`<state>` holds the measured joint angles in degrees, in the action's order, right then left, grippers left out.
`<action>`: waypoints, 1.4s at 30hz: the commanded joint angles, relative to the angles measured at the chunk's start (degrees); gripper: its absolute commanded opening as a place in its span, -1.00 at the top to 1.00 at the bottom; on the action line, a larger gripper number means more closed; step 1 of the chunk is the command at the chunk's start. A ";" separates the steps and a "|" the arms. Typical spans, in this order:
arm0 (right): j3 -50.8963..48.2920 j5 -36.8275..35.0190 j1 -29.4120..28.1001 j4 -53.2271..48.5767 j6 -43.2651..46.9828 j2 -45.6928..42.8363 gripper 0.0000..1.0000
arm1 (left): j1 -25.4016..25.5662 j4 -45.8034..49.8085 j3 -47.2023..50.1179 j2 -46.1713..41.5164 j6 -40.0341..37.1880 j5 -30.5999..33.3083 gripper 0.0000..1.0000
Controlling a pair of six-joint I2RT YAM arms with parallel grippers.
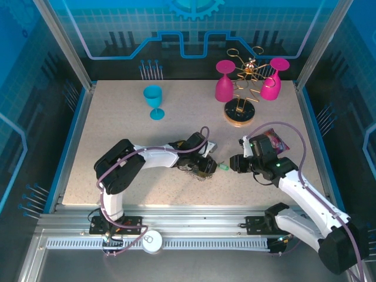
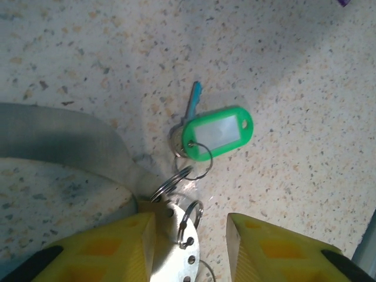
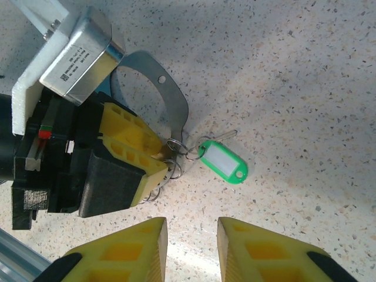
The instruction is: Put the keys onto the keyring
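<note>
Currently keyring (image 3: 173,100) stands on tabletop (image 1: 117,147), band between fingers (image 2: 117,247) of left claw (image 3: 166,157); clenched or not, cannot tell. Right claw (image 3: 192,235) released, empty, near green key (image 3: 223,161), which lies just beside the band. Risk: closing on the slick key pushes it off, dragging the small rings (image 2: 176,179). Ring-to-band linkage unclear; key blade partly hidden.

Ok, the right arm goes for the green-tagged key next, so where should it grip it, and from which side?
Probably the green tag, across its narrow width at the free end, coming down from above on the right gripper's side. It lies flat on the table, and its ringed end is crowded by the left gripper.
</note>
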<state>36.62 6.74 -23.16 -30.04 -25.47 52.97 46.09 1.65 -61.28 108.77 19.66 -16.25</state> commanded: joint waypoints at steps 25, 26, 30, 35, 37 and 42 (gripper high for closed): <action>-0.70 1.43 1.71 -2.12 0.78 -1.73 0.43 | 2.34 2.57 -2.99 3.03 1.79 -0.45 0.61; -0.72 1.43 1.73 -2.13 0.81 -1.72 0.43 | 2.34 2.57 -3.01 3.05 1.69 -0.42 0.63; -0.71 1.51 1.81 -2.21 0.98 -1.64 0.43 | 2.52 2.38 -3.06 3.03 1.49 -0.55 0.67; -0.89 1.68 1.89 -2.21 1.07 -1.64 0.43 | 2.76 2.04 -3.45 3.37 1.18 -0.72 0.68; -0.91 1.76 1.94 -2.29 1.04 -1.64 0.43 | 2.83 2.22 -3.66 3.63 1.01 -0.67 0.68; -0.86 1.94 2.10 -2.50 1.13 -1.64 0.43 | 2.88 2.40 -4.01 4.08 0.73 0.04 0.72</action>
<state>36.32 7.84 -22.04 -30.89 -25.04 52.01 48.36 3.18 -63.92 111.74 20.95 -16.32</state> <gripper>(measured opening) 0.286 0.145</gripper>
